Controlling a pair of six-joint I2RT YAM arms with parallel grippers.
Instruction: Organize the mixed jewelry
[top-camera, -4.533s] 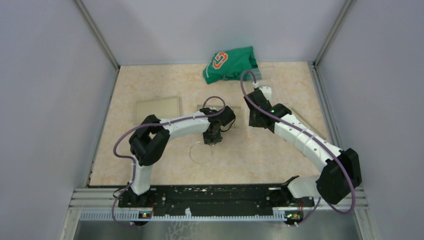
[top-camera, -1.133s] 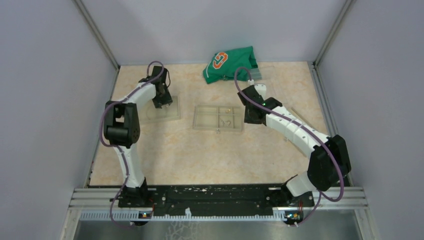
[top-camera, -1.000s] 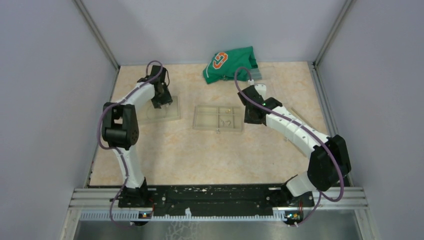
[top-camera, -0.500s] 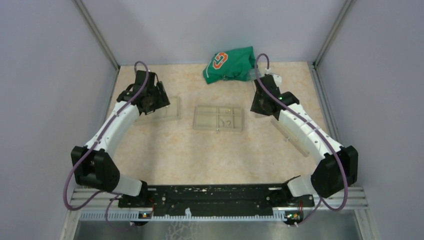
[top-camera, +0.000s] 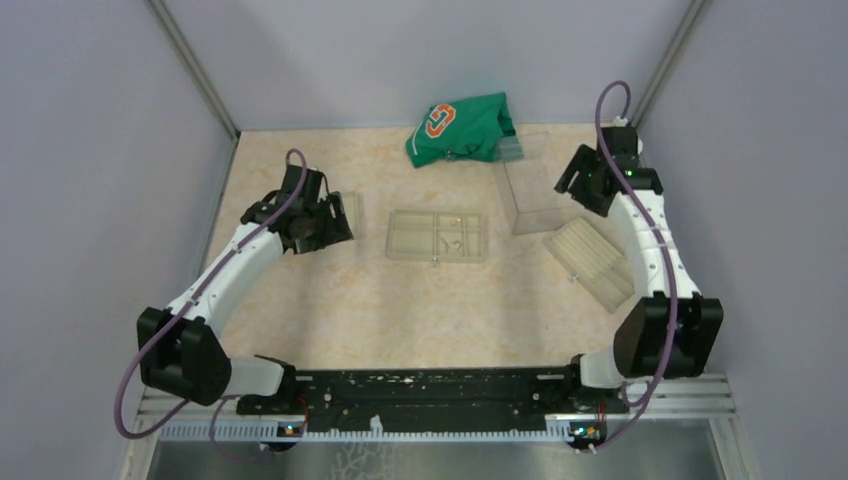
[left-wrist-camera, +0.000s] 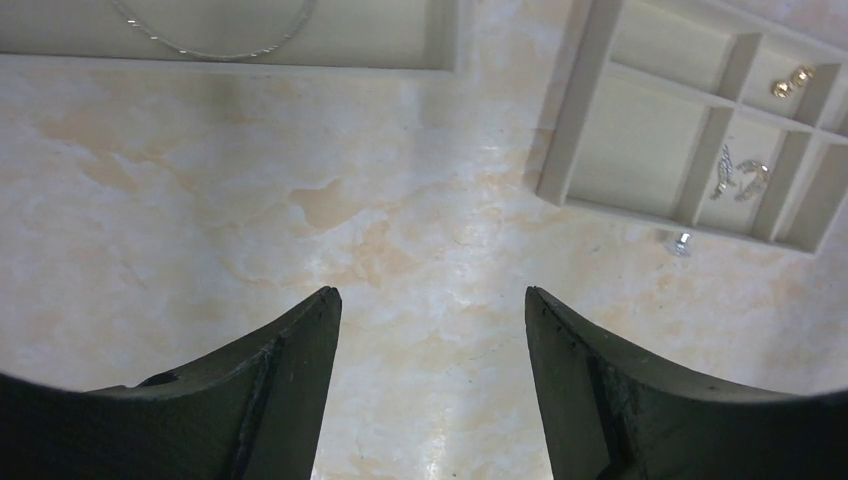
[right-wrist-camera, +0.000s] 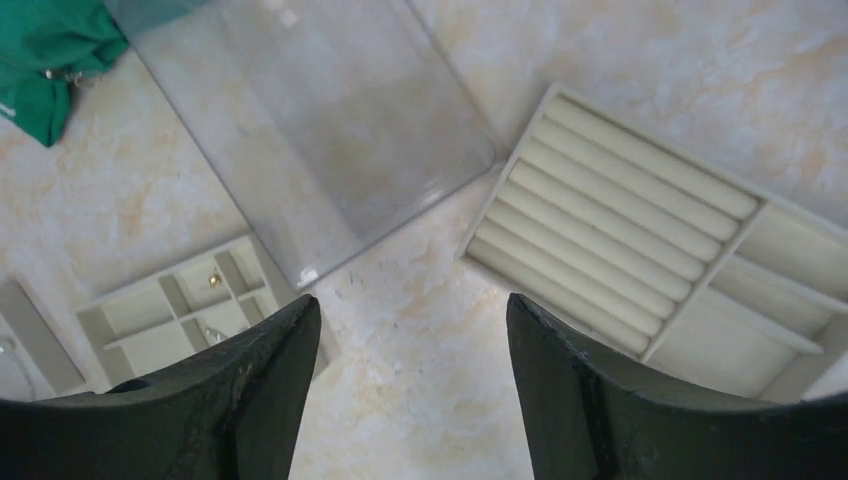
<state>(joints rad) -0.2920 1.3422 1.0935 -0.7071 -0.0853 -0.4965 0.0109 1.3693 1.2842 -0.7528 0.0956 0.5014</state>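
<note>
— Where is the jewelry?
— The chain (left-wrist-camera: 210, 55) lies in the flat tray (left-wrist-camera: 445, 35). The earrings (left-wrist-camera: 740, 178) sit in the divided tray (left-wrist-camera: 575, 110), and the small clear thing at its edge is the tray's knob.
— And your jaws?
— Left jaws and right jaws are both spread apart, holding nothing.

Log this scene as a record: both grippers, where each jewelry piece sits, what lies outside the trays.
left gripper: open, empty, over the table
right gripper: open, empty
chain: in the flat tray
gold studs: small cell of the divided tray
silvery pieces: neighbouring cell
loose piece: none, just the divided tray's knob at its edge
ring-slot tray: beside the clear lid
</note>
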